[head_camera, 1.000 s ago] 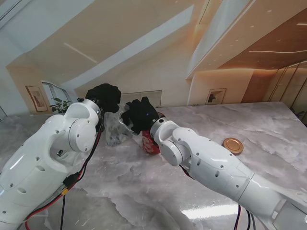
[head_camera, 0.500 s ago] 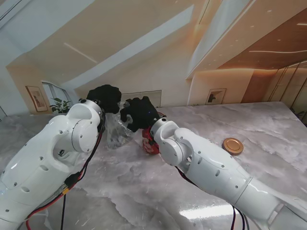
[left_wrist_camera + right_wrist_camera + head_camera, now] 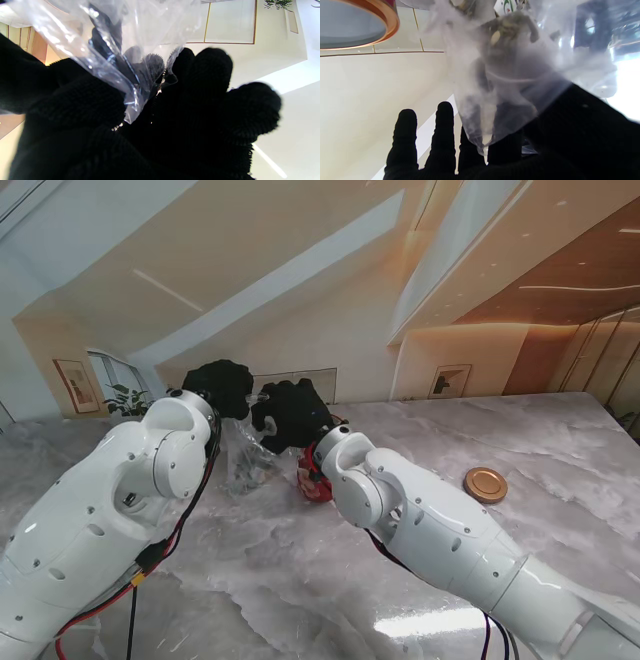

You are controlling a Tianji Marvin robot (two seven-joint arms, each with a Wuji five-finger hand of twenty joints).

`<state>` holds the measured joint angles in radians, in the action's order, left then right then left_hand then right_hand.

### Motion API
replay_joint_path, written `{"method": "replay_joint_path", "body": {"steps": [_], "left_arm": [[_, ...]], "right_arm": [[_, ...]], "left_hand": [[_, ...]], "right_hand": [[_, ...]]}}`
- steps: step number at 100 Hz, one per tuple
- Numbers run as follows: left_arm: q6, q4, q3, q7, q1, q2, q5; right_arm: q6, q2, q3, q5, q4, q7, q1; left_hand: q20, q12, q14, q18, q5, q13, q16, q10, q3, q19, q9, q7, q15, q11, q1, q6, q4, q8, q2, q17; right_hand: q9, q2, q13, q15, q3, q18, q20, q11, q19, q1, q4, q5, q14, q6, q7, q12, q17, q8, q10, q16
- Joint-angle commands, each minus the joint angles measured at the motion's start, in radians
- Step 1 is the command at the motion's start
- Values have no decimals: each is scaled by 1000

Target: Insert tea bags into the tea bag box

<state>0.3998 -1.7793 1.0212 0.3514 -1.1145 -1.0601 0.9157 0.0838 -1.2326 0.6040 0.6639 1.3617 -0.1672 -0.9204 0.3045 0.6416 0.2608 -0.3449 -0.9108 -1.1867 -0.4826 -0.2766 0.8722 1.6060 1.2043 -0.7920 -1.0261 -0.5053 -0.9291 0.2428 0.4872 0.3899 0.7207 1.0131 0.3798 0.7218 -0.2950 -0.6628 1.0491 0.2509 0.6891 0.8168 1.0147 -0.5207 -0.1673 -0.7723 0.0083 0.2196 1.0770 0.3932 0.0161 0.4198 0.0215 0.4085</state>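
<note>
Two hands raise a clear bag of tea bags beside the red box.

Near to far: counter (image 3: 300,580); red box (image 3: 314,480); beside it the bag (image 3: 245,460), both left hand (image 3: 222,385) and right hand (image 3: 292,415) fingers pinched on it. Next, probably, opening the bag to draw one out.

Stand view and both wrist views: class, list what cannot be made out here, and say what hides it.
1. Red tea bag box: stand view, mostly hidden behind the right arm; its opening unseen.
2. Contents of the clear plastic bag: right wrist view, blurred by the plastic.
3. Right hand grip: stand view, fingers face away.
4. Left hand: left wrist view, fills the picture, hiding the table.
</note>
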Motion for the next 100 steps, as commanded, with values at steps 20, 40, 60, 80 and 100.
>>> {"method": "replay_joint_path", "body": {"steps": [20,40,60,80,100], "left_arm": [[-7,1,-1,11,1,-6,2],[-6,2,-2,9,0,-6,2],[-9,3,-3,9,0,-6,4],[-12,5,-4,10,-1,-5,5],[-10,7,-7,10,-1,-5,5]], "right_arm": [[12,1,-5,4,9,18,-6],[12,5,-11,5,10,34,-3],[24,2,-18,7,7,34,1],[23,-4,-13,-7,2,19,-1],[17,-9,-8,-24,-2,11,-3]], "left_hand": [[12,17,13,93,-15,-34,7,-92,18,74,35,-17,-36,-19,-42,-2,27,17,19,21],[12,17,13,93,-16,-33,6,-93,19,74,36,-17,-36,-18,-42,-1,27,17,19,21],[12,18,15,91,-16,-32,5,-94,19,73,37,-17,-37,-18,-42,-2,26,17,19,20],[11,19,15,87,-16,-32,4,-94,20,71,37,-17,-37,-17,-41,-3,26,17,19,20],[11,19,15,86,-16,-32,4,-91,20,71,36,-17,-37,-16,-41,-3,26,16,20,20]], "right_hand": [[-15,-127,5,-14,-62,-19,2,14,18,52,-34,-75,-20,-37,42,6,-19,-65,12,14],[-17,-85,5,-14,-5,-20,1,0,19,-69,-8,-21,-20,-3,-16,1,-15,-100,11,14],[-6,-23,1,-12,-7,-14,-3,7,18,4,-24,-18,-19,-6,52,4,-15,-46,5,13],[2,-165,-1,-11,-77,-18,-4,6,18,44,-35,-58,-19,-19,46,5,-21,-80,9,13],[-2,-190,0,-11,-67,-19,-4,7,18,-44,-8,-5,-24,-9,-26,6,-23,-125,11,13]]}}
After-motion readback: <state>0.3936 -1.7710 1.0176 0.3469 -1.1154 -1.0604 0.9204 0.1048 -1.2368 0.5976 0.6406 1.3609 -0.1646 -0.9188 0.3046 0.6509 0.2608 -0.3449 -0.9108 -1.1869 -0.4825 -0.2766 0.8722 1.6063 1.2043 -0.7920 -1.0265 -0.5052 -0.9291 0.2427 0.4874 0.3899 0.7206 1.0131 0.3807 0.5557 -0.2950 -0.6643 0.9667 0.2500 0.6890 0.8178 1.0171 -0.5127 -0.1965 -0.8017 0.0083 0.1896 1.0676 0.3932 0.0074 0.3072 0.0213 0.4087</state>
